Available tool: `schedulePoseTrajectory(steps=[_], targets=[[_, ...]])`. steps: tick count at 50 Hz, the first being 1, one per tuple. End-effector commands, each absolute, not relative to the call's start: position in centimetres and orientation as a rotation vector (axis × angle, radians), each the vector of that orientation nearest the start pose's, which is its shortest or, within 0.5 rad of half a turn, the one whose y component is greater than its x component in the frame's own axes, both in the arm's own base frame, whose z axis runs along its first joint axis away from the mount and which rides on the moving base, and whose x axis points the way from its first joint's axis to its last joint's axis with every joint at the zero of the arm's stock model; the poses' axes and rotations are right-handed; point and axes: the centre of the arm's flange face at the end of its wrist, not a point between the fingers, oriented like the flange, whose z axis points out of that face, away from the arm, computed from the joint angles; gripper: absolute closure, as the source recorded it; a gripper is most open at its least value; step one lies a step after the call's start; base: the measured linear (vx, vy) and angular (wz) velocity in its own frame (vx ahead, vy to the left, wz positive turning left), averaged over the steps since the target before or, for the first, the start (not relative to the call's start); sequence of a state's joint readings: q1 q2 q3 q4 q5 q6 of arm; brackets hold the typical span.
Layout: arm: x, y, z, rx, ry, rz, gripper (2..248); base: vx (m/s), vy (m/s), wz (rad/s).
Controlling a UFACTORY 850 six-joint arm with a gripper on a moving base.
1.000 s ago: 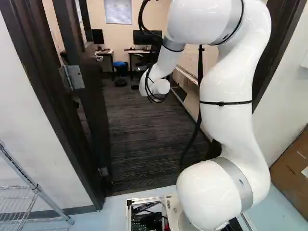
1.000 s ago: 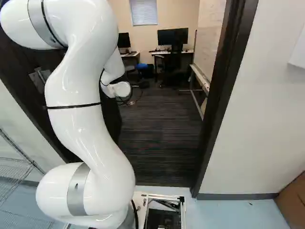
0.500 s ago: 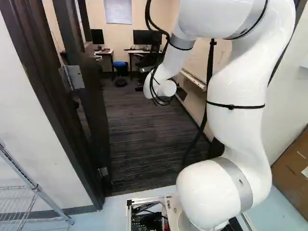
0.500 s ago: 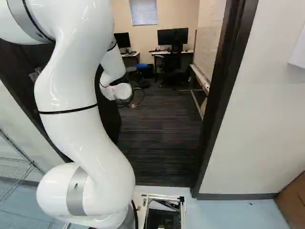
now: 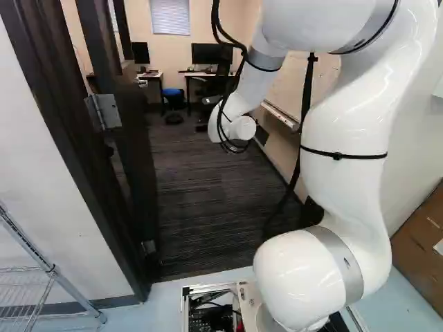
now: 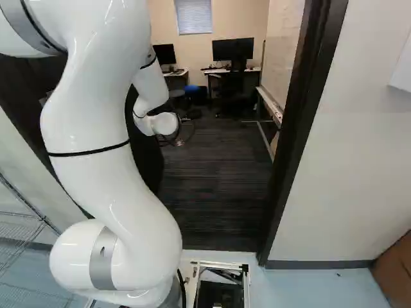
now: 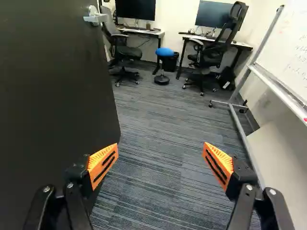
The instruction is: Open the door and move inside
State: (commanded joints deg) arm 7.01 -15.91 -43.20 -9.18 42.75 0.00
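The dark door [image 5: 135,159] stands swung inward at the left of the doorway in the left base view, its silver handle [image 5: 142,84] far along it. In the wrist view my gripper [image 7: 161,149] is open, its orange-padded fingers wide apart with only carpet showing between them. The door [image 7: 53,81] is beside and partly behind one finger; whether they touch I cannot tell. The lever handle [image 7: 95,18] lies farther ahead, near the door's free edge. Both base views show the white wrist inside the doorway, hiding the fingers.
The dark door frame [image 6: 292,135] bounds the opening on the right. A whiteboard stand [image 7: 235,115] runs along that side inside. Desks, office chairs [image 7: 125,52] and a blue stool [image 7: 163,51] stand at the far end. Outside are a wire rack [image 5: 48,270] and a cardboard box [image 5: 421,235].
The arm's upper links have swung right in the left base view and left in the right one; the wrist has shifted slightly right in the left base view. The base and door have stayed put.
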Motion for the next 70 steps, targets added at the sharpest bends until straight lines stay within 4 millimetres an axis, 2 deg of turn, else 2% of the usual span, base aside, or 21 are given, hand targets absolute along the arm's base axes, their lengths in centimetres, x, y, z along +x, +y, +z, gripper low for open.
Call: schedulePoseTrajectory(steps=[15, 29, 70], targets=[[49.2, 6.3, 40.0, -2.482, -0.356, -1.749, 3, 0.0, 0.0, 0.0], [46.1, 5.2, 40.1, -2.494, -0.306, -1.759, 3, 0.0, 0.0, 0.0], [34.3, 1.5, 38.7, -2.535, -0.116, -1.799, 3, 0.0, 0.0, 0.0]])
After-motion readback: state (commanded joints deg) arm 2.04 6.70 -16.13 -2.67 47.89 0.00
